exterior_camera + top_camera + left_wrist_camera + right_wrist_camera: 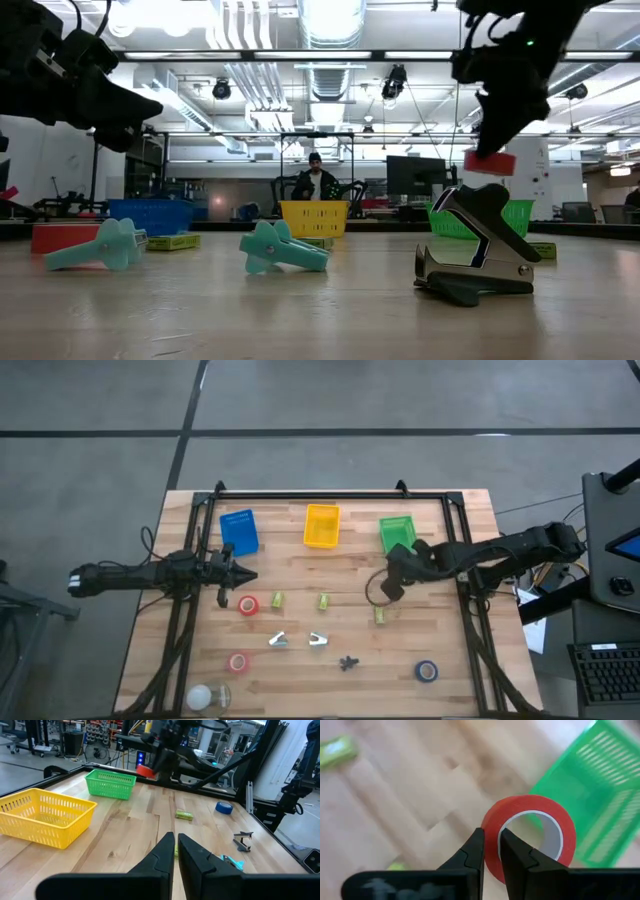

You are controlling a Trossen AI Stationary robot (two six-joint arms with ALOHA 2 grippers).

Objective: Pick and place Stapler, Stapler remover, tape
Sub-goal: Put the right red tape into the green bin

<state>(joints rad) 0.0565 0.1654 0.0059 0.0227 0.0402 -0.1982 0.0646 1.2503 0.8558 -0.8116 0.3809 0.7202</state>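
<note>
From above, the right pincer (390, 588) is reaching in over the table (460, 690) from the right edge, hovering just in front of the green basket (396, 530) near the far edge. The roll it carries is hard to make out here. The left pincer (243, 574) is waiting near the left edge, in front of the blue basket (238, 531), its tips pressed together on nothing. Other red tape rolls (248, 605) are lying toward the left front, a blue tape roll (427, 671) near the right front corner, and a black staple remover (347, 662) near the front edge.

At table height, the right pincer (492, 140) is hanging in the air holding a red tape roll (489, 162) well clear of the wood, with the green basket (520, 216) behind it.

The left wrist camera is looking past the closed left pincer (176, 845) across the table at the yellow basket (44, 817), the green basket (110, 784) and the other arm with the red roll (145, 770) beside that basket.

The right wrist camera is showing the right pincer (490, 847) pinching the wall of the red tape roll (530, 832), one finger inside the ring and one outside, with the green basket (600, 815) close beyond.

The step in hand looks like carrying tape to the green basket. The next move probably calls for shifting the roll fully over the basket's opening, lowering it, then spreading the fingers.
</note>
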